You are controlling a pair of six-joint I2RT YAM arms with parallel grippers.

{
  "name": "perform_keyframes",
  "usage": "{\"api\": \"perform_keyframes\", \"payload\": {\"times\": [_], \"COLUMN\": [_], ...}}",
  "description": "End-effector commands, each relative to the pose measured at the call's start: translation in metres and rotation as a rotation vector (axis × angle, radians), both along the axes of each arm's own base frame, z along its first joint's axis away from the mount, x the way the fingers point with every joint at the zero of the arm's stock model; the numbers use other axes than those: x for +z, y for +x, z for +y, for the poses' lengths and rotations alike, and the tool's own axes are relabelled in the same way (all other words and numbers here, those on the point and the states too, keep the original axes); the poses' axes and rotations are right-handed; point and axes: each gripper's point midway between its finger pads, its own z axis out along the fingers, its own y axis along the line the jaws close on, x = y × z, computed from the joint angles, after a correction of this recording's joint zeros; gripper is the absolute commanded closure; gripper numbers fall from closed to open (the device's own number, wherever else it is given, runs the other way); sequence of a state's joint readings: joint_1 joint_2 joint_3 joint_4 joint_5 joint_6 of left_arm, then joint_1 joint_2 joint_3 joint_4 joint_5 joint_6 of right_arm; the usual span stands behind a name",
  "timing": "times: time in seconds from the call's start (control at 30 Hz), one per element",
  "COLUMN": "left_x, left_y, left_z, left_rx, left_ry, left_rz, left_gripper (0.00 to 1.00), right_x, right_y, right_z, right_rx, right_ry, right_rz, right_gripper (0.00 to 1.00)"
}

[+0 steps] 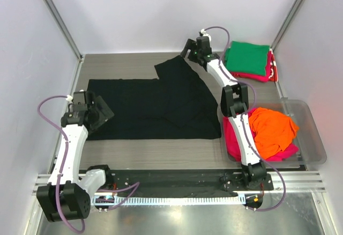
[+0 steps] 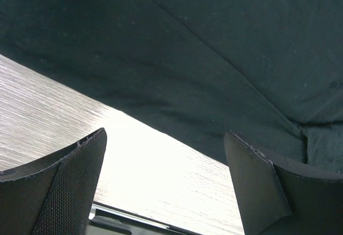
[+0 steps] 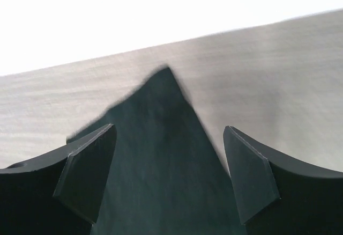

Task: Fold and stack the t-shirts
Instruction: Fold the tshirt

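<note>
A black t-shirt (image 1: 155,106) lies spread across the middle of the bench, one corner pointing toward the far edge. The left gripper (image 2: 165,133) hangs open at the shirt's left edge. The right gripper (image 3: 170,127), fingers also apart, straddles that far corner. A folded green tee (image 1: 246,57) sits atop a pink-red tee (image 1: 266,74) in the far right corner.

PLACE: you're looking at a robot lab cell | SHOWN BY: bare white panel walls (image 1: 161,9) on aluminium struts (image 1: 58,17) beyond both jaws | two arms (image 1: 241,133) bolted to a metal rail (image 1: 300,181) behind them
</note>
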State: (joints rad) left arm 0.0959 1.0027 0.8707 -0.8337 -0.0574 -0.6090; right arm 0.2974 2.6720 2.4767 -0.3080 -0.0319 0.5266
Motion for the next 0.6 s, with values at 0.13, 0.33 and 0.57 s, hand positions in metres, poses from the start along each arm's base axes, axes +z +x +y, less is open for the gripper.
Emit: {"api": "perform_keyframes", "payload": {"times": [0.13, 0.33, 0.57], "left_x": [0.01, 0.014, 0.013], "left_y": [0.003, 0.003, 0.005], "left_z": [0.003, 0.002, -0.001], "left_rx": [-0.005, -0.008, -0.021], "left_ry": [0.034, 0.033, 0.028], "left_rz": [-0.065, -0.089, -0.087], "left_gripper": [0.11, 0.11, 0.12], "right_x": [0.021, -0.024, -0.036], "right_y": [0.043, 0.047, 0.033], "right_z": [0.031, 0.034, 0.061], "right_rx": [0.016, 0.012, 0.094], "right_ry": [0.132, 0.132, 0.156], "right_rz": [-0.259, -0.246, -0.204], "right_gripper": [0.13, 0.15, 0.28]}}
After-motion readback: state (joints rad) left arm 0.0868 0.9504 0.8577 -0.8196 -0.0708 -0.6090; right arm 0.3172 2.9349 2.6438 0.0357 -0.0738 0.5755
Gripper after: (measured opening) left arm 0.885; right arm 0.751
